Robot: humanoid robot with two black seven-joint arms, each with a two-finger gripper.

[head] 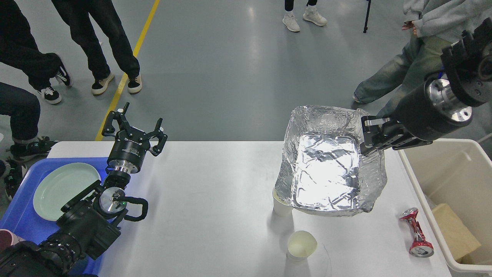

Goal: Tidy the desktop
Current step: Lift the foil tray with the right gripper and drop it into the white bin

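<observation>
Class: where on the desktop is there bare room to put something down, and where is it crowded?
Free: the wide middle of the desktop, between the blue tray and the foil tray. Crowded: right side, with two paper cups and a crushed can.

A workshop or lab hall is suggested: grey painted floor, yellow line beyond the desktop, onlookers standing.

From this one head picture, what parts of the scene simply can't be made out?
- Paper cup behind the foil tray, head view: the tray covers most of it, so its contents are hidden.
- Beige bin: cut off by the right and bottom edges.
- Blue tray: partly covered by my left arm, partly cut off.
- Right end effector: clamped on the foil rim, fingertip contact hidden by crumpled foil.
- Bystanders: cropped by the frame edges.
</observation>
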